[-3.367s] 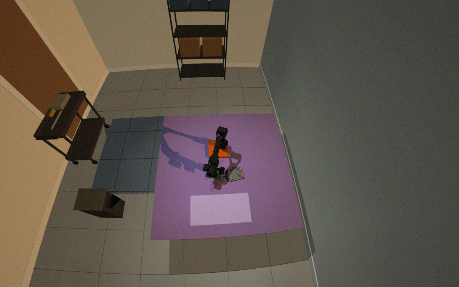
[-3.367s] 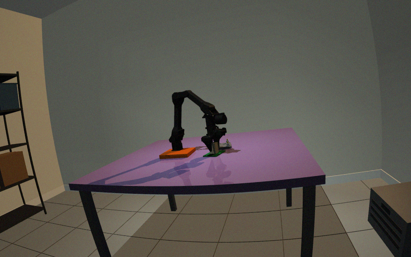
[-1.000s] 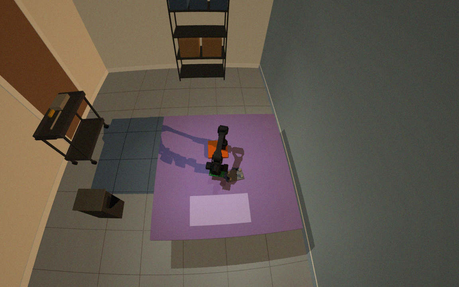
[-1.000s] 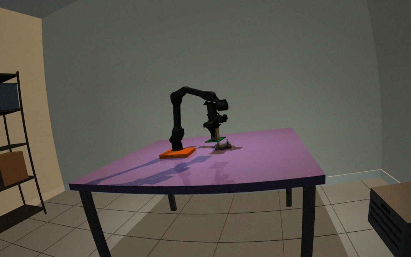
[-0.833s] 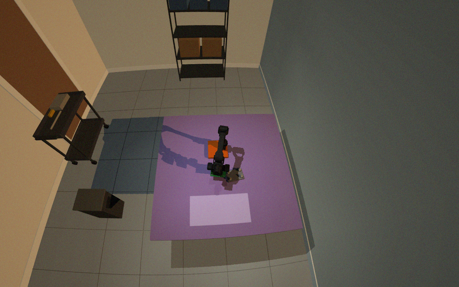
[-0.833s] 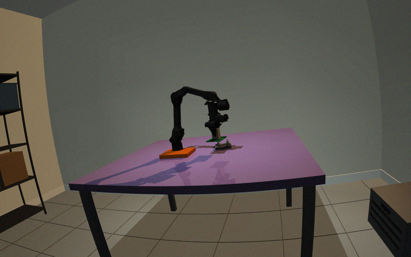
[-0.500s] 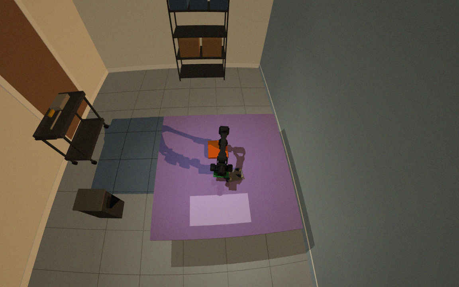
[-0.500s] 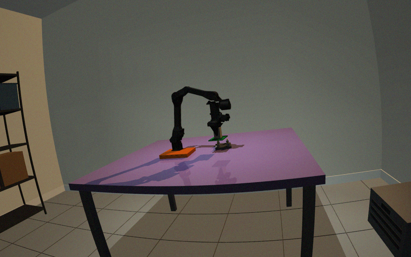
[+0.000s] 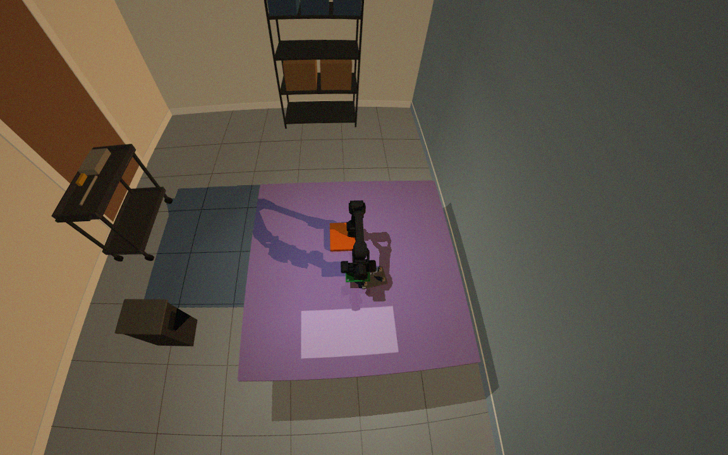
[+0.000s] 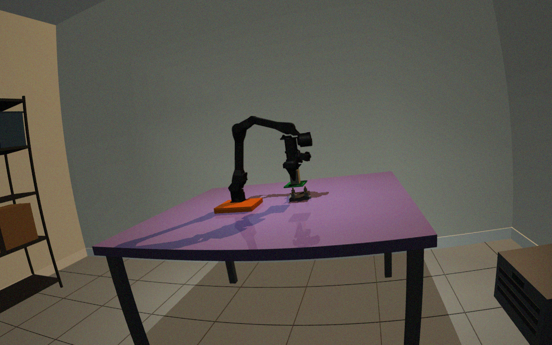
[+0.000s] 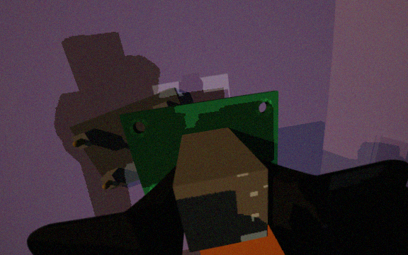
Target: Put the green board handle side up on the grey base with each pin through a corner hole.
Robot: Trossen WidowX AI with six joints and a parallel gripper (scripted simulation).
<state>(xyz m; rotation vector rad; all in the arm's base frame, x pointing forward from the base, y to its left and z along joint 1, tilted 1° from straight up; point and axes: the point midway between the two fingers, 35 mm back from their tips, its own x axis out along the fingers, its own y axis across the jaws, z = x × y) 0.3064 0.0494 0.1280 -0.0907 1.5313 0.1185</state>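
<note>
My gripper (image 11: 210,161) (image 10: 294,173) (image 9: 358,275) is shut on the square brown handle (image 11: 218,159) of the green board (image 11: 154,149) (image 10: 295,184) (image 9: 353,278). It holds the board level in the air, handle side up. Two corner holes show at the board's far edge in the wrist view. The grey base (image 11: 98,127) (image 10: 299,197) (image 9: 380,277) stands on the table just below the board, in shadow. In the wrist view the base sticks out to the left of the board, and two posts with gold pins (image 11: 74,143) show there. Part of the base and a third post also show past the board's far edge; the rest is hidden under the board.
The purple table (image 10: 355,214) (image 9: 423,254) carries the arm's orange mount plate (image 10: 237,205) (image 9: 337,240) behind the base. A paler rectangle (image 9: 349,330) is marked nearer the front edge. A shelf, a cart and boxes stand on the floor away from the table.
</note>
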